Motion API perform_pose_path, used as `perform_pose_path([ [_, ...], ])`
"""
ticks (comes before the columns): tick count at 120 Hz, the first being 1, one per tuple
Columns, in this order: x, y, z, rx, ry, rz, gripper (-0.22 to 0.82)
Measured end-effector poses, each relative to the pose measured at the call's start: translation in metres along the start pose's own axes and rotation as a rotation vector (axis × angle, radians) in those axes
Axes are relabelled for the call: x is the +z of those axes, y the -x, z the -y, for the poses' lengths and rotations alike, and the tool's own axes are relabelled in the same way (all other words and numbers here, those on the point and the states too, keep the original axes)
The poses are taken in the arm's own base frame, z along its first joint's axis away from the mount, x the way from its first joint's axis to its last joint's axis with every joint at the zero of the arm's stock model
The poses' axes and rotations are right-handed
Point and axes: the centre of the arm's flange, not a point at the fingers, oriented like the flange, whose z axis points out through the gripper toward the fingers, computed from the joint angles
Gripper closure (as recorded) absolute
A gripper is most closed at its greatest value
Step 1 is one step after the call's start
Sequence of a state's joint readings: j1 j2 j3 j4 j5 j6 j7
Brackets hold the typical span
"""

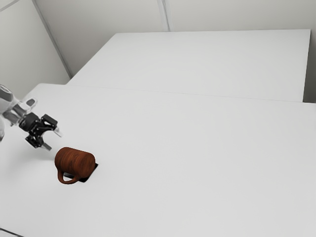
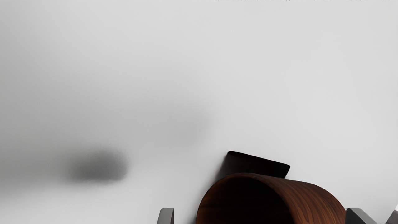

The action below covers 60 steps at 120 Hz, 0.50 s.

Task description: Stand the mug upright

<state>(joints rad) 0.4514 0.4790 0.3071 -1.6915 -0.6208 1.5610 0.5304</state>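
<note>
In the exterior view my gripper (image 1: 53, 140) is just toward the exterior view's left of the brown wood-grain mug (image 1: 75, 163), higher up in the picture. The mug lies on its side, its handle pointing toward the exterior view's bottom. In the wrist view the open gripper (image 2: 259, 216) has its fingertips wide apart, with the mug (image 2: 311, 199) showing between them and its dark mouth facing the camera. I see no grip on it.
A flat black object (image 1: 85, 179) lies on the white table (image 1: 197, 163) partly under the mug. Another white surface (image 1: 207, 64) adjoins the table farther back, before pale walls.
</note>
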Motion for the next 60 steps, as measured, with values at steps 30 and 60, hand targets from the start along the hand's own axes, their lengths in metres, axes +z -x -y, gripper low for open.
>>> perform_pose_path([
  [30, 0.04, 0.012, 0.015, -0.03, 0.18, 0.033, 0.0],
  [60, 0.058, 0.026, 0.009, -0.099, 0.301, 0.11, 0.0],
])
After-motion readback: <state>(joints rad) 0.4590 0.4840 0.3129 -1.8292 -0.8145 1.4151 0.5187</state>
